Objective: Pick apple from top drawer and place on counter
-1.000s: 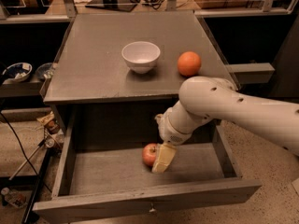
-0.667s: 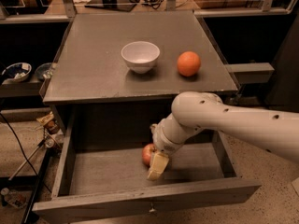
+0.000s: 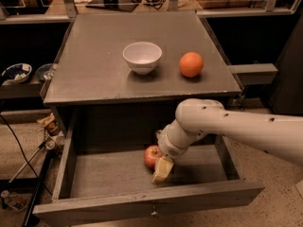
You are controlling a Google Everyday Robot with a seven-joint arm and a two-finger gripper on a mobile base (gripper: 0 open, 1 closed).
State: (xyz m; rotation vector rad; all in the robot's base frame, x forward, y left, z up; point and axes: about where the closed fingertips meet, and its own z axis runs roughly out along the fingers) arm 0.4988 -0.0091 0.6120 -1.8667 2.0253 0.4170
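The red apple [image 3: 151, 155] lies on the floor of the open top drawer [image 3: 109, 174], near its middle. My gripper [image 3: 161, 168] reaches down into the drawer from the right on a white arm. Its pale fingers [image 3: 162, 170] are right beside the apple on its right and front side, touching or almost touching it. The far side of the apple is partly hidden by the wrist. The grey counter [image 3: 94, 70] above holds no apple.
A white bowl [image 3: 142, 56] and an orange [image 3: 191, 64] stand on the counter. The drawer's front panel [image 3: 151, 200] and side boards hem the gripper in. Cables and small items lie on the floor to the left [image 3: 28, 160].
The arm has shifted lower into the drawer. The gripper has stayed close to the apple's right side; the apple has not moved.
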